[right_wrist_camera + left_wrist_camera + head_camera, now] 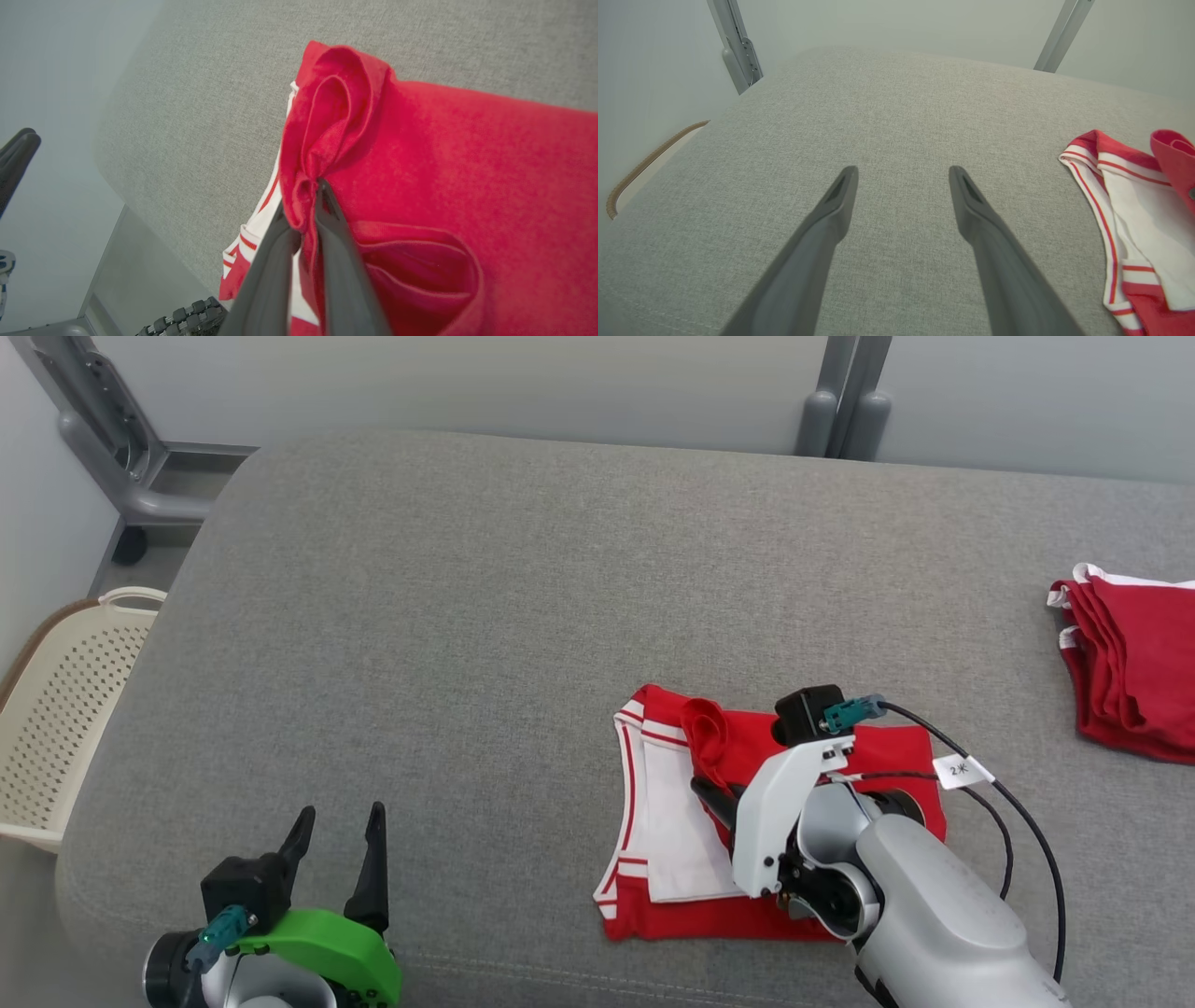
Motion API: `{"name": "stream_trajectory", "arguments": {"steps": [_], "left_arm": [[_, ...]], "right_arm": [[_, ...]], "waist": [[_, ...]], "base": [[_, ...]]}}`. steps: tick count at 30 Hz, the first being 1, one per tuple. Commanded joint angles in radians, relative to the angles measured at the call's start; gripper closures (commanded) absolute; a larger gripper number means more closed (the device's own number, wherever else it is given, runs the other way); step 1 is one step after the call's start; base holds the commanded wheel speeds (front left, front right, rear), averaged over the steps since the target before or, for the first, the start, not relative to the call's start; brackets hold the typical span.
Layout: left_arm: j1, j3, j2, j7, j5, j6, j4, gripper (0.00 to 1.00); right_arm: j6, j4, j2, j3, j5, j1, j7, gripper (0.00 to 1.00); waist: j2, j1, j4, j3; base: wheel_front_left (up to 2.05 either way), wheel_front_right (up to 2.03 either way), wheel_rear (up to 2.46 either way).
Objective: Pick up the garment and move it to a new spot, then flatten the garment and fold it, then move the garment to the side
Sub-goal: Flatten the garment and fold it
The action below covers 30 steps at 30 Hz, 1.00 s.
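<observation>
The left gripper (340, 814) has its fingers spread wide and empty over the grey cushion (467, 616). The right gripper (302, 198) is pinched tight on a fold of the red-and-white garment (672, 845), which lies flat under and beyond its fingers.

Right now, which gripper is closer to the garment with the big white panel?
The right. The right gripper is shut on a raised fold of the garment; the left gripper stands open over the grey cushion, off to the garment's left, not touching it.
</observation>
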Motion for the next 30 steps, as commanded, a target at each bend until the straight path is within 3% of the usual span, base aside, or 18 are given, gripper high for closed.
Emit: {"name": "stream_trajectory", "arguments": {"steps": [1, 14, 15, 16, 24, 30], "left_arm": [[-0.015, -0.001, 0.0, -0.006, 0.003, -0.004, 0.003, 0.0], [-0.032, -0.013, -0.009, -0.009, 0.001, -0.015, 0.026, 0.0], [-0.033, -0.013, -0.009, -0.009, 0.0, -0.015, 0.027, 0.0], [-0.033, -0.013, -0.009, -0.008, -0.002, -0.015, 0.029, 0.0], [-0.009, 0.0, 0.004, -0.013, -0.012, -0.005, 0.029, 0.0], [0.011, 0.008, 0.016, -0.015, -0.016, 0.006, 0.016, 0.0]], "right_arm": [[0.0, 0.006, -0.002, 0.003, 0.005, -0.014, -0.009, 1.0], [0.0, 0.158, -0.002, 0.098, 0.094, -0.096, -0.099, 0.97], [0.0, 0.161, -0.002, 0.108, 0.103, -0.101, -0.107, 0.19], [0.0, 0.161, -0.002, 0.119, 0.118, -0.104, -0.111, 0.0], [0.0, 0.138, -0.003, 0.154, 0.193, -0.133, -0.17, 0.0], [0.0, 0.174, -0.003, 0.047, 0.091, -0.15, -0.248, 0.0]], "waist": [[0.0, 0.0, 0.005, 0.003], [0.0, 0.0, 0.037, 0.01], [0.0, 0.0, 0.038, 0.009], [0.0, 0.0, 0.038, 0.008], [0.0, 0.0, 0.011, -0.018], [0.0, 0.0, -0.023, -0.045]], "base": [[0.0, 0.0, 0.0], [0.0, 0.0, 0.0], [0.0, 0.0, 0.0], [0.0, 0.0, 0.0], [0.0, 0.0, 0.0], [0.0, 0.0, 0.0]]}}
